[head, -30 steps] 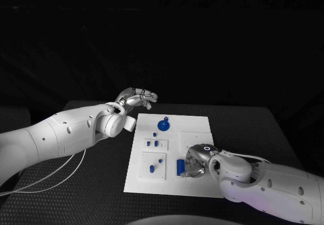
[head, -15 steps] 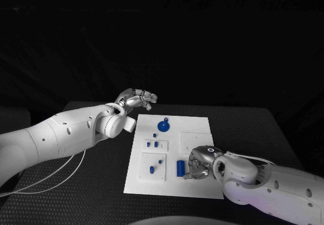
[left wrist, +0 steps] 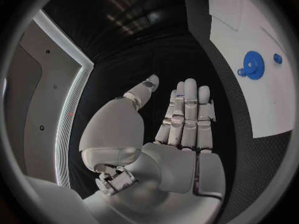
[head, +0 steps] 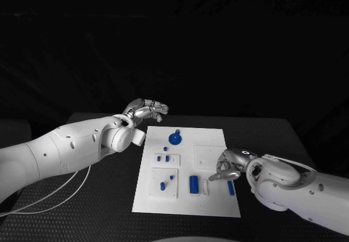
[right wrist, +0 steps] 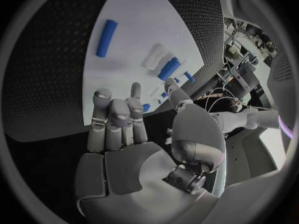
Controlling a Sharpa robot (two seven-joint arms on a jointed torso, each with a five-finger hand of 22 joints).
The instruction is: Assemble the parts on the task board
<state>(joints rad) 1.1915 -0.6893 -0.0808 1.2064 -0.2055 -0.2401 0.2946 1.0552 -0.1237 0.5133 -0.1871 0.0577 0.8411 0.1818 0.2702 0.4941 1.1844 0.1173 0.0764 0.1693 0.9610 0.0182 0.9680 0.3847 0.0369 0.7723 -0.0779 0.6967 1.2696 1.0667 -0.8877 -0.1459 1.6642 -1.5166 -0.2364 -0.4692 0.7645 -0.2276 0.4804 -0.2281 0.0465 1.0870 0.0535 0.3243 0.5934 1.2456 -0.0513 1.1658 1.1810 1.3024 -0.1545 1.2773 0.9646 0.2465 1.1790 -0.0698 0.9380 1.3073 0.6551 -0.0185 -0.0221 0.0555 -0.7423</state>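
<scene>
White flat task board (head: 211, 138) mid worktop. Blue round gear (head: 175, 136) near far edge, small blue pegs (head: 162, 158) standing. Long blue stick (head: 230, 187) lies loose near right edge. Right hand (head: 227, 166) above board, fingers apart, holds nothing. Left hand (head: 146, 109) off far left corner, fingers curled, holds nothing. Job looks part done.

the scene is dim, with the room behind the table (head: 102, 201) lost in near-total black. light falls from above onto the white board (head: 211, 136), which is the brightest surface and shows no detail in its bare parts. the white arms catch soft highlights along their upper curves, and the right arm carries a faint violet tint near its lower side. the right hand (head: 227, 168) throws a weak shadow on the board. the head view is slightly grainy. both wrist views are circles in dark frames, with straight edges bent hard toward the rim; a bright strip (left wrist: 65, 119) glares at one rim.
</scene>
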